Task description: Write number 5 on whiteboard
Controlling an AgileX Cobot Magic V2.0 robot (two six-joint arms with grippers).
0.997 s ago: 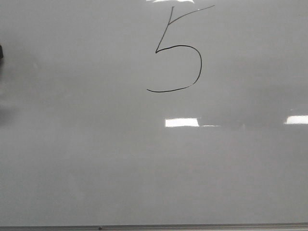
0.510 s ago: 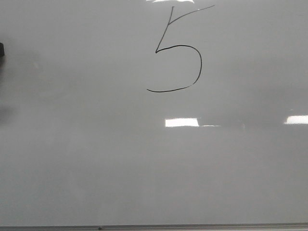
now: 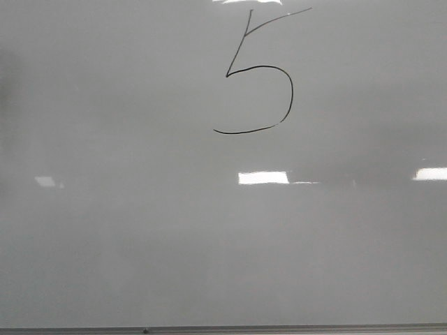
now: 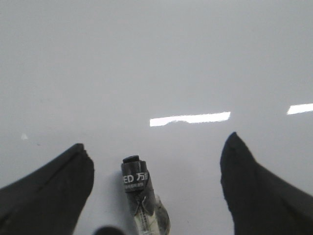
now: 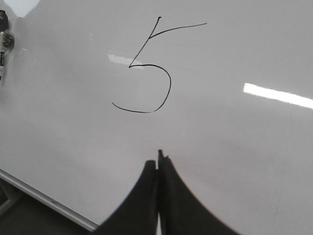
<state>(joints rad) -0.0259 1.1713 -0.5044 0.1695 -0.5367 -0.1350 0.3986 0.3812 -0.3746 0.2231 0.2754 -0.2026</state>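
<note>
The whiteboard [image 3: 140, 230] is a glossy pale grey board that fills the front view. The number 5 [image 3: 260, 70], a thin black line figure, is drawn near its top middle and also shows in the right wrist view [image 5: 146, 68]. My right gripper [image 5: 159, 160] is shut with nothing in it and hangs over bare board below the 5. My left gripper [image 4: 156, 142] is open. A black-capped marker [image 4: 139, 186] lies on the board between its fingers and touches neither. The marker also shows at the far edge of the right wrist view [image 5: 4, 41]. Neither gripper shows in the front view.
A thin metal edge strip [image 3: 279, 328] runs along the board's near side and also shows in the right wrist view [image 5: 44, 198], with a dark surface [image 5: 24, 218] beyond it. Bright rectangular light reflections [image 3: 263, 177] lie on the board.
The dark shape at the left edge of the front view has moved out of sight, and a small light reflection now shows there. The 5 is unchanged.
</note>
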